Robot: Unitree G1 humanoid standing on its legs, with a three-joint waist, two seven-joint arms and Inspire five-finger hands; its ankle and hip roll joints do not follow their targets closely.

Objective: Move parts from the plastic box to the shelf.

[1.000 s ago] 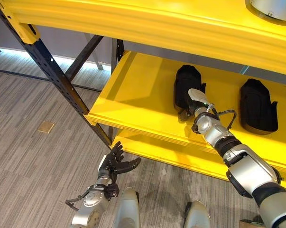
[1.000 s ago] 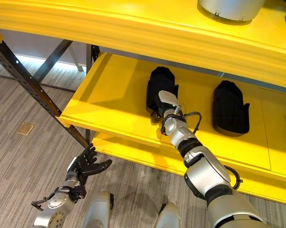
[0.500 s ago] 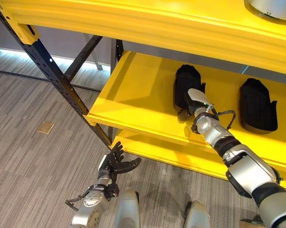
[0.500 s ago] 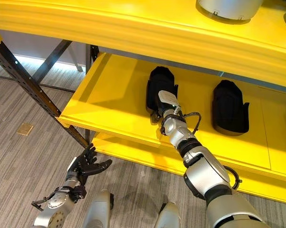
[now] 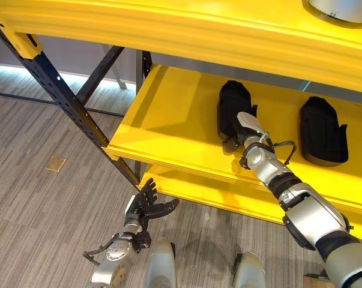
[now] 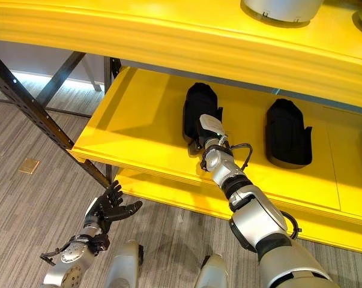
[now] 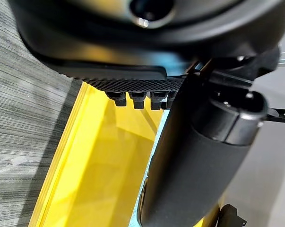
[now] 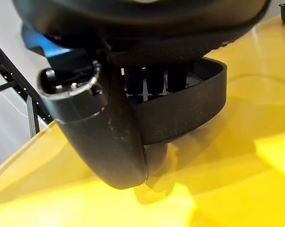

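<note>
Two black parts lie on the middle yellow shelf (image 6: 144, 126): one part (image 6: 199, 111) toward its left half, the other part (image 6: 287, 133) toward its right edge. A sliver of something dark shows at the far right edge; I cannot tell what. Two round grey objects (image 6: 281, 9) stand on the top shelf.
</note>
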